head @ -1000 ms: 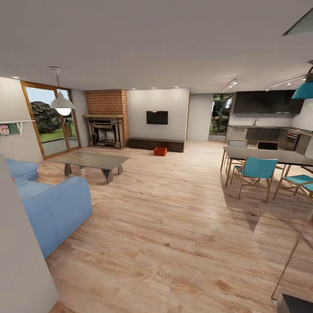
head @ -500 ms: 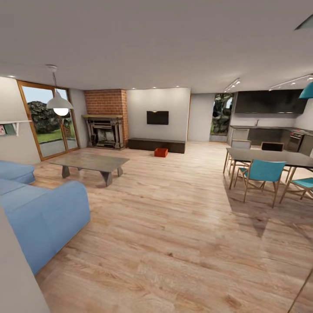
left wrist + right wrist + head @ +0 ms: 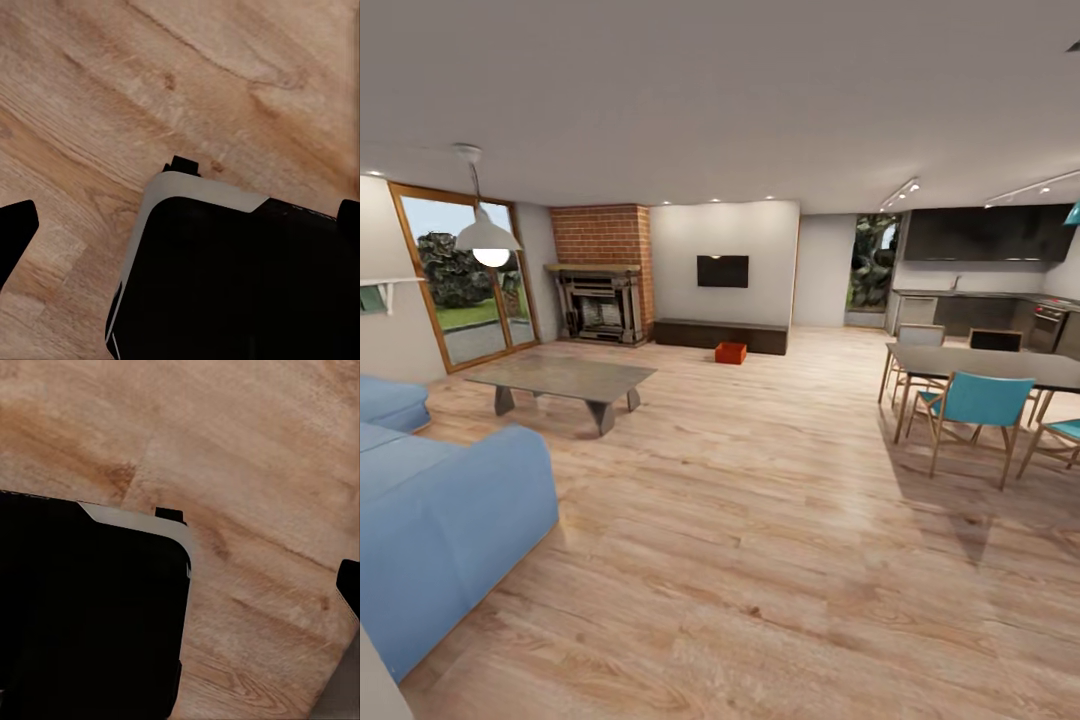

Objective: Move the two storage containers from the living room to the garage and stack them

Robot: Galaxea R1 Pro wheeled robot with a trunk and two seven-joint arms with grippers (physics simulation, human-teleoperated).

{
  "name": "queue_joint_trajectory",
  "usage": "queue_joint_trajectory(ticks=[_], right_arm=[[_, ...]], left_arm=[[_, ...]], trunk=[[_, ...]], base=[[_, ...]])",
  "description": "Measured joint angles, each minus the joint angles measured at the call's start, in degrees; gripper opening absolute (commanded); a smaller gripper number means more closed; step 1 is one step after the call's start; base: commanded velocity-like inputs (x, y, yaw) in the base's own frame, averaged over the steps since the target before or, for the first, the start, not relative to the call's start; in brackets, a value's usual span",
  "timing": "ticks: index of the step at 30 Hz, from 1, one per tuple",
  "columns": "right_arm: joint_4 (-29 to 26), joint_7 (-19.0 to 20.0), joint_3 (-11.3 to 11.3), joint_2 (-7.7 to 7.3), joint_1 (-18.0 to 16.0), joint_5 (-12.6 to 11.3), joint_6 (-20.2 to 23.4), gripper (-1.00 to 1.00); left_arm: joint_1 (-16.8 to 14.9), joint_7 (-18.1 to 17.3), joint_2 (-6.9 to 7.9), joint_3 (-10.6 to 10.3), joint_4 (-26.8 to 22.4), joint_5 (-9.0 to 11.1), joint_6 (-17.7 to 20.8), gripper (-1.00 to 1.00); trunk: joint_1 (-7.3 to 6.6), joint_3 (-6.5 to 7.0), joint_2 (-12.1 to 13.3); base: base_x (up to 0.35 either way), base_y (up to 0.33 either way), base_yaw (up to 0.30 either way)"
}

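I am in the living room, on light wood planks. One orange-red storage container point(image 3: 730, 352) sits on the floor far ahead, just in front of the long low dark bench point(image 3: 720, 334) under the black wall TV point(image 3: 721, 270). The left wrist view looks down at planks and my dark base; my left gripper point(image 3: 181, 225) is open and empty, with a black fingertip point(image 3: 15, 234) at each side edge. In the right wrist view one black fingertip point(image 3: 349, 583) shows at the edge, spread wide with nothing held.
A blue sofa point(image 3: 440, 520) is close on my left, with a grey coffee table point(image 3: 560, 380) beyond it. A dining table point(image 3: 990, 365) with teal chairs point(image 3: 975, 405) stands on the right. The brick fireplace point(image 3: 603, 275) is at the far left, and a wide strip of open floor leads to the container.
The camera has moved forward and swung slightly. The near wall at the left edge has slid mostly out of view and the sofa has dropped lower left. The container has not moved.
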Motion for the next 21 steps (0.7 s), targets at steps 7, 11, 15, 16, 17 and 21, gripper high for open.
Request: queue_joint_trajectory(ticks=[7,11,15,16,17,21], right_arm=[[0.00,-0.21,-0.07,0.05,0.00,-0.16,-0.13,1.00],[0.00,-0.22,-0.08,0.03,0.00,-0.16,-0.13,1.00],[0.00,-0.22,-0.08,0.01,0.00,-0.15,-0.13,1.00],[0.00,-0.22,-0.08,0.01,0.00,-0.16,-0.13,1.00],[0.00,-0.24,-0.08,0.01,0.00,-0.16,-0.13,1.00],[0.00,-0.26,-0.08,0.01,0.00,-0.18,-0.13,1.00]], left_arm=[[0.00,0.00,0.00,0.00,0.00,0.00,-0.02,1.00],[0.00,0.00,0.00,0.02,0.00,0.00,-0.07,1.00],[0.00,0.00,0.00,0.02,-0.01,0.00,-0.34,1.00],[0.02,0.01,0.00,0.01,-0.01,0.00,-0.37,1.00],[0.02,0.01,0.00,0.01,-0.01,0.00,-0.38,1.00],[0.01,0.01,0.00,0.00,-0.01,0.00,-0.42,1.00]], trunk=[[0.00,0.00,0.00],[0.00,0.00,0.00],[0.00,0.00,0.00],[0.00,0.00,0.00],[0.00,0.00,0.00],[0.00,0.00,0.00]], base=[[0.323,0.000,0.000],[0.323,0.000,0.000],[0.323,0.000,0.000],[0.323,0.000,0.000],[0.323,0.000,0.000],[0.323,0.000,0.000]])
